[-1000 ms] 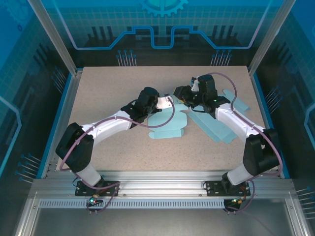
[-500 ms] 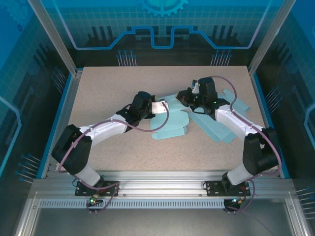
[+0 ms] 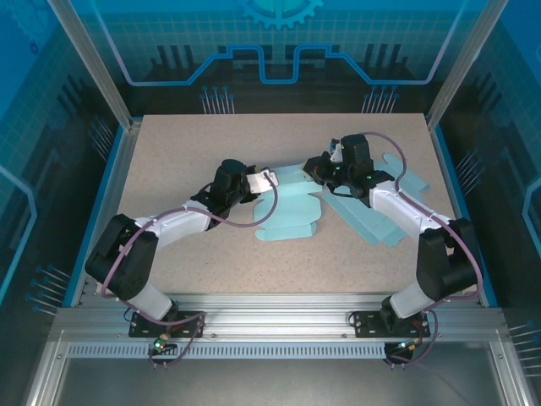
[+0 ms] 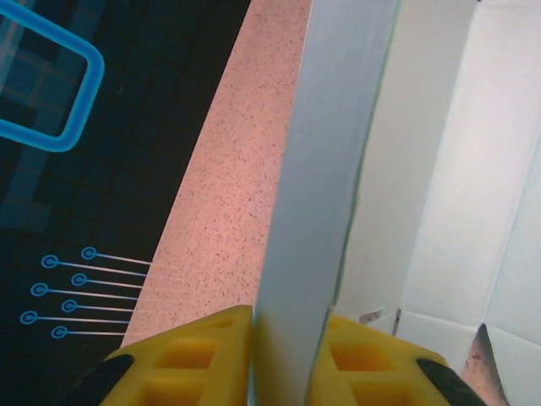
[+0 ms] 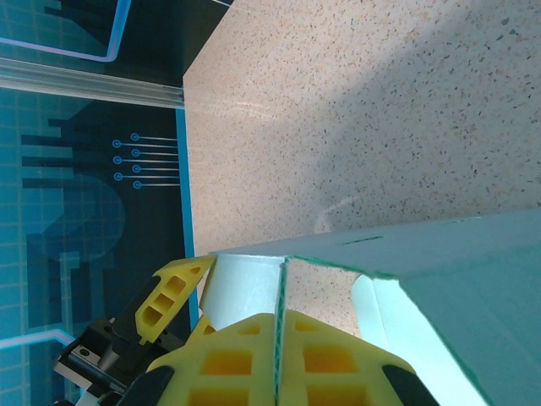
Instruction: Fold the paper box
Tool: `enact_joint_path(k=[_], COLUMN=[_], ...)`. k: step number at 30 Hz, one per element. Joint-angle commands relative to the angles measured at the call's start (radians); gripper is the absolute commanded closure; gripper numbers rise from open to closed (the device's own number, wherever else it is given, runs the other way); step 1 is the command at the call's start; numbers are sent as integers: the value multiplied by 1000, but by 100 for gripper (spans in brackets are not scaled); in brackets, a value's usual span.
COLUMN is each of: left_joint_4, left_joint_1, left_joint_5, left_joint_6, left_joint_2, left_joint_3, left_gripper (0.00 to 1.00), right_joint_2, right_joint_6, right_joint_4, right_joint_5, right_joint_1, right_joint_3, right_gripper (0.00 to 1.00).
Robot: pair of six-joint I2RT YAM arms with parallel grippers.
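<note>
Speckled beige table [image 3: 186, 144] inside a blue-panelled enclosure [image 3: 51, 101]. The left gripper [image 3: 268, 179] is closing on a raised flap of the pale teal paper box [image 3: 292, 216], which sits mid-table. The right gripper [image 3: 314, 166] is clamped tight on its back-right edge.

The top external camera hangs high above and behind the arm bases. It looks down and forward from a distance, taking in the whole tabletop [image 3: 186, 245] from near edge to far edge.

The left wrist camera sits just behind the left claw [image 4: 283, 355], very close. It looks along a raised panel of the paper box [image 4: 330, 169] toward an edge of the tabletop.

The right wrist camera sits as close behind the right claw [image 5: 277, 359], facing across bare tabletop toward the far left corner.

All three views share the paper box, and the right wrist view also catches the left claw.
</note>
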Motion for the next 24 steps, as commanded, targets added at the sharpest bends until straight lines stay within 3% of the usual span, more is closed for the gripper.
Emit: enact_joint_path(k=[1,5,12,14,17,24], left_joint_4=[71,46,20,36,71,164], left_joint_1=[1,-6,-79,-93,-105,-124], left_joint_5=[39,31,-133,-156,-175,-225], left_joint_6=[-9,10,128,149,171,223], left_joint_2=[0,-13,26,50,78,102], left_joint_3=[-14,-32,-57,-52,-46,-54], left_gripper=[83,92,94,100,100,100], right_joint_2=[13,-1,-108,-150,-201,-169], right_joint_6=[-11,-76,-246,-281,-332,-415], right_joint_4=[-2,-92,-335,-395,-478,-525], right_joint_5=[-14,13,194,252,320,256], right_joint_1=[-7,-7,-10,-10,-10,-6], right_joint_3=[2,23,42,50,81,168], right_gripper=[93,83,62,58,49,34])
